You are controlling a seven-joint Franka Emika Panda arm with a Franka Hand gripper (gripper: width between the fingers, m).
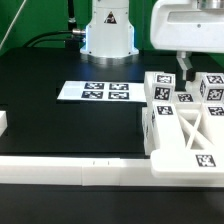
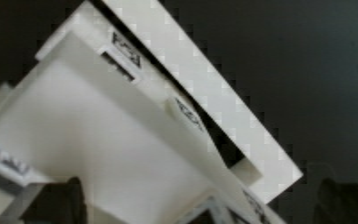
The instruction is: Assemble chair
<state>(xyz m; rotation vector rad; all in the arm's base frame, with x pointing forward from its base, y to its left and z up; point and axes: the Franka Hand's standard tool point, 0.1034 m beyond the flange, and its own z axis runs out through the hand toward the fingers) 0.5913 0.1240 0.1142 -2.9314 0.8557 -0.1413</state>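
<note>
We are looking at a black bench (image 1: 60, 125) with the white robot base standing at its far edge. The marker board (image 1: 95, 91) is lying flat near the middle of the bench, carrying two rows of black-and-white tags. A long low white border rail (image 1: 70, 172) is running along the near edge, and a small white block is sitting at the exterior view's left edge.

The chair (image 1: 185, 120) is resting as a cluster of chunky white pieces on the exterior view's right side of the bench, touching the border rail at its near end. We are seeing square tags on several of its faces, and the pieces are packed closely together; we cannot tell which of them are actually joined.

The gripper (image 1: 185, 68) is hanging just above the far part of the cluster, under the arm's large white body. In the wrist view its dark fingertips are appearing apart from each other, so we are reading the jaws as spread and holding nothing. In the wrist view a broad white chair panel (image 2: 105, 130) with tags along its edges is filling the picture at a tilt, blurred, against the dark bench.
</note>
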